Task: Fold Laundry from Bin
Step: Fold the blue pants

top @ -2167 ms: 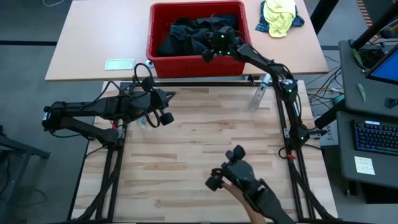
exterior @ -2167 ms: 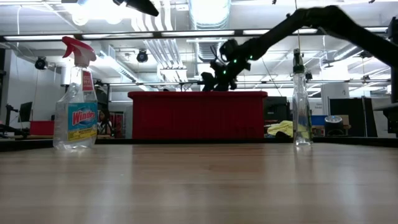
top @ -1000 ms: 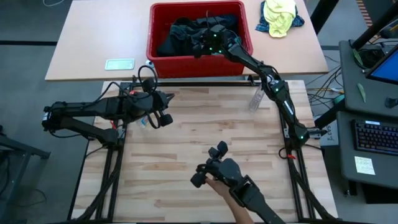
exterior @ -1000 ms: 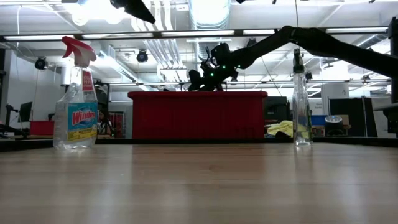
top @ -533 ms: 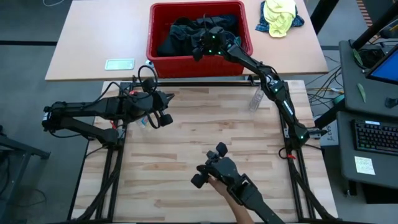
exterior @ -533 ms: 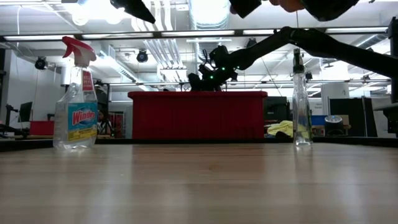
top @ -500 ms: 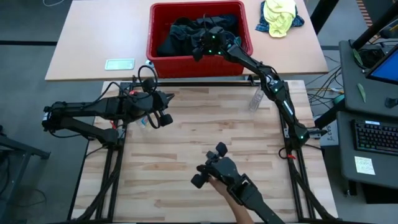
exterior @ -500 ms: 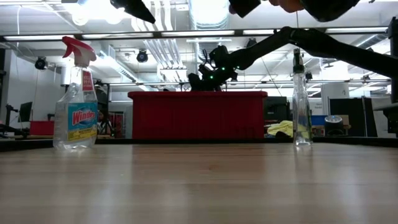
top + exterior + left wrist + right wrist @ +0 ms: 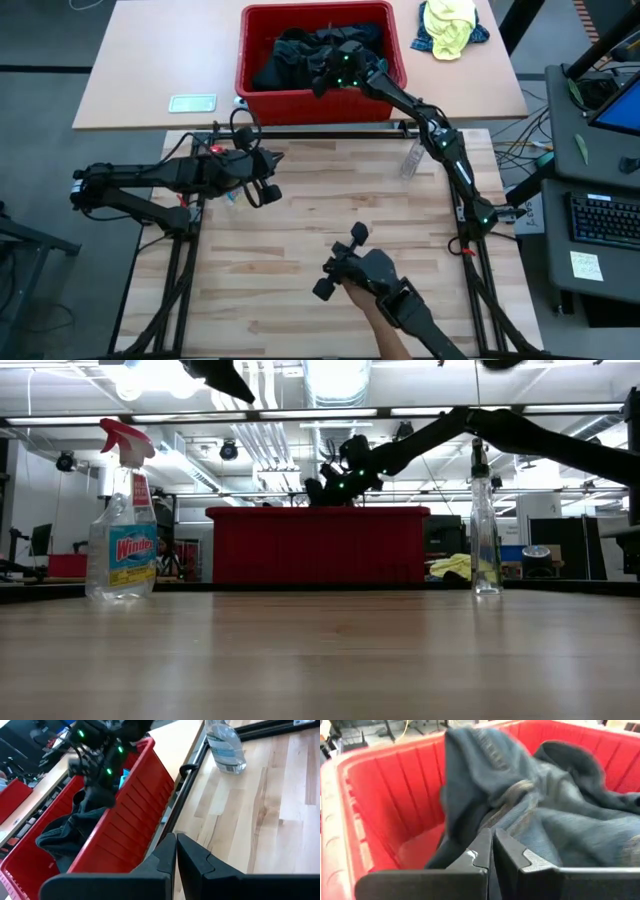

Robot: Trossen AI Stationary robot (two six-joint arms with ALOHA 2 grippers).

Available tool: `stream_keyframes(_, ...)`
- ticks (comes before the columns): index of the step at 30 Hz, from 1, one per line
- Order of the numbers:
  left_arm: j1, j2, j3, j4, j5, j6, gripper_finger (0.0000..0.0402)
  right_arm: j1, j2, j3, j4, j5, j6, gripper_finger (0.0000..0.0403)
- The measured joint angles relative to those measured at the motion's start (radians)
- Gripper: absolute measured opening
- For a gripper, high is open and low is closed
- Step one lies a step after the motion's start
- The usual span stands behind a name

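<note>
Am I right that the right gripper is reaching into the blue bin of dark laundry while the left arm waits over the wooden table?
Not quite: the bin is red, not blue, as the high view shows. The right gripper does reach into its dark laundry, and the left gripper waits over the wooden table.

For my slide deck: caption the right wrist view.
Right end effector shut on dark laundry inside the red bin.

A red rectangular bin (image 9: 318, 100) with sloped, ribbed walls stands upright on the far table, at twelve o'clock in the high view. Inside lies the laundry (image 9: 300, 50), a rumpled heap of blue denim and dark garments piled toward the bin's three o'clock side, with one dark fold (image 9: 485, 775) raised above the heap.
</note>
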Motion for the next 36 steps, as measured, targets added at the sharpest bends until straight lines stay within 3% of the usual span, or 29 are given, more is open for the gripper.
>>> stream_keyframes(7,0.029,0.073,0.0,0.035,0.065,0.03,0.0,-0.03,-0.126,0.002,-0.009,-0.168,0.059,0.0008)
stream_keyframes(9,0.055,0.093,0.0,0.088,0.137,0.063,0.0,-0.03,-0.172,0.002,-0.047,-0.175,0.05,0.0008)
stream_keyframes(13,0.166,0.116,0.015,0.16,0.402,0.108,0.0,-0.019,-0.271,0.002,-0.197,-0.169,-0.038,0.0008)
stream_keyframes(15,0.232,0.119,0.029,0.17,0.459,0.102,0.0,-0.014,-0.311,0.003,-0.287,-0.166,-0.082,0.0009)
stream_keyframes(19,0.339,0.122,0.032,0.169,0.448,0.062,0.0,-0.014,-0.345,0.002,-0.382,-0.165,-0.084,0.0009)
stream_keyframes(25,0.401,0.104,0.031,0.173,0.447,0.05,0.0,-0.017,-0.279,0.001,-0.311,-0.154,0.032,0.0025)
stream_keyframes(28,0.409,0.081,0.031,0.177,0.447,0.051,0.0,-0.009,-0.207,0.0,-0.254,-0.125,0.074,0.0054)
stream_keyframes(33,0.409,0.057,0.031,0.175,0.448,0.098,0.0,0.005,-0.093,-0.001,-0.085,0.011,0.149,0.0125)
stream_keyframes(36,0.409,0.055,0.03,0.176,0.448,0.115,0.0,0.009,-0.05,0.001,-0.017,0.029,0.183,0.0171)
